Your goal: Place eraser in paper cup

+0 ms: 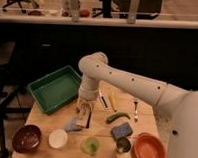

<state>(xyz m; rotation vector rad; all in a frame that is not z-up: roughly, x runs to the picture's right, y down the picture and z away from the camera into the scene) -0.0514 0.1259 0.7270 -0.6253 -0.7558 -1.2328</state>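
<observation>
Camera view: the gripper [84, 112], fingers together, hangs well above the table at the top end of the eraser [85, 120]. The eraser's long axis runs roughly twelve-to-six, and I cannot tell if it is clamped. The paper cup [58, 138] stands nearby at seven o'clock.

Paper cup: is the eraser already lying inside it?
No: the paper cup shows a bare pale inside, and the eraser hangs in the shut gripper, up and right of the cup in the camera view.

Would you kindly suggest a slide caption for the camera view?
Gripper, jaws shut, raised with the eraser near the green tray; paper cup stands nearer the camera.
</observation>
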